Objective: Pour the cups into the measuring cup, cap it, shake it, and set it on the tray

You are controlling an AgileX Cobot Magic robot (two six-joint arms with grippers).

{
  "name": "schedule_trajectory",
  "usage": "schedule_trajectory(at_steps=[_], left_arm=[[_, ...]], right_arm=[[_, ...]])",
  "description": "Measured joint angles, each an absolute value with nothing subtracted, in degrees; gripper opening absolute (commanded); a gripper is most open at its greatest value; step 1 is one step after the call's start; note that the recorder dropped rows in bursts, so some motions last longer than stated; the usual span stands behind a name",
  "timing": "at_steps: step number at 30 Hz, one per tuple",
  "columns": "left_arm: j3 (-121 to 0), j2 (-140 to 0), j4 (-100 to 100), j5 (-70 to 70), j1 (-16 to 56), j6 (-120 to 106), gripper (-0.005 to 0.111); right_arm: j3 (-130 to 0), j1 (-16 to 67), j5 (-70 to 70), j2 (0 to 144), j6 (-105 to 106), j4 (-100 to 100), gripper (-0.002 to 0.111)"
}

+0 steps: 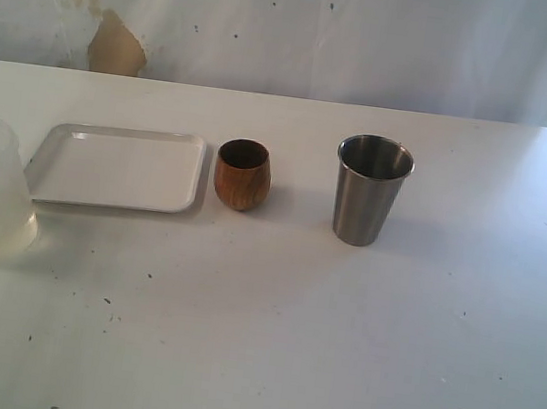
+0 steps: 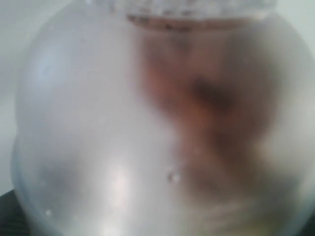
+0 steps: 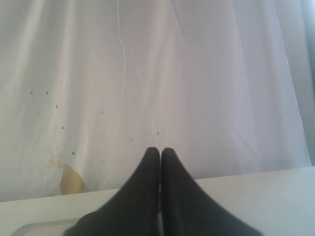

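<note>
The right gripper (image 3: 160, 150) is closed. Its two black fingers (image 3: 140, 191) press flat together along their inner faces, with nothing between them. The tips taper to rounded points and aim toward 12 o'clock, the far side of the bench (image 3: 275, 206). They are raised above its surface and about level. The left gripper (image 2: 5, 216) shows only as a dark sliver at the edge of its wrist view, and how its jaws stand cannot be read there. Neither arm reaches into the exterior view.

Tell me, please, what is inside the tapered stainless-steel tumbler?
Inside the tapered stainless-steel tumbler, only the upper inner wall shows; the near side hides its bottom and contents.
</note>
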State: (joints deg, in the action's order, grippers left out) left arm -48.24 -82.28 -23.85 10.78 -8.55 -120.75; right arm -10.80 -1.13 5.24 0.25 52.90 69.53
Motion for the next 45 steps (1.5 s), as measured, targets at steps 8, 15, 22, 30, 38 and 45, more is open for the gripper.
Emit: schedule_trajectory(at_steps=[8,15,22,30,38,45], left_arm=[[-48.24,-82.28,-25.66,10.39,-8.55,-116.39,0.0],[-48.24,-82.28,-25.66,10.39,-8.55,-105.78,0.0],[-48.24,-82.28,-24.18,10.39,-8.55,-80.15,0.0],[-48.24,-82.28,-20.82,10.88,-8.55,-17.55,0.0],[-48.24,-82.28,-21.59,29.38,-8.55,17.45,0.0],[-48.46,-82.28,-32.24,42.74,-8.29,40.4,0.0]], right_arm=[[-10.8,-1.13,5.24,0.25,52.9,69.53,0.0],[-10.8,-1.13,5.24,0.25,52.9,69.53,0.0],[-10.8,-1.13,5.24,0.25,52.9,69.53,0.0],[-10.8,-1.13,5.24,0.25,52.9,69.53,0.0],[-10.8,-1.13,5.24,0.25,52.9,69.53,0.0],[-10.8,-1.13,5.24,0.25,52.9,69.53,0.0]])
